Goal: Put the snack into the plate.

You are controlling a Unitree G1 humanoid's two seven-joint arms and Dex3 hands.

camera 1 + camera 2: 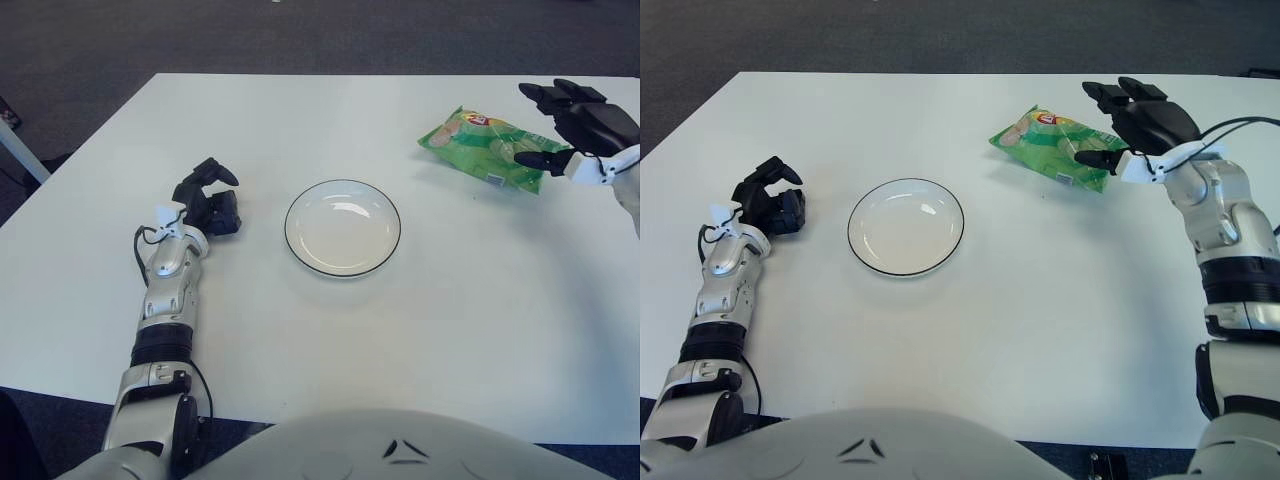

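While the green snack bag (1052, 148) lies on the white worktop (1060, 300) toward its far right side, the right robot hand (1135, 122) is seen at the bag's right end. Its fingers are spread rather than closed: two dark fingers (1102, 93) are stretched out above the bag's far right corner, and the thumb (1095, 158) is pointed at the bag's near right edge. Whether any of them is touching the bag cannot be told, and no firm hold is shown.

A white plate (342, 227) with a dark rim is placed near the middle of the worktop, well apart from the bag and to its left, with nothing in it.

The left robot hand (208, 200) is seen to the left of the plate, apart from it, at the end of a forearm laid along the worktop. Its fingers are curled loosely and nothing is held in them.
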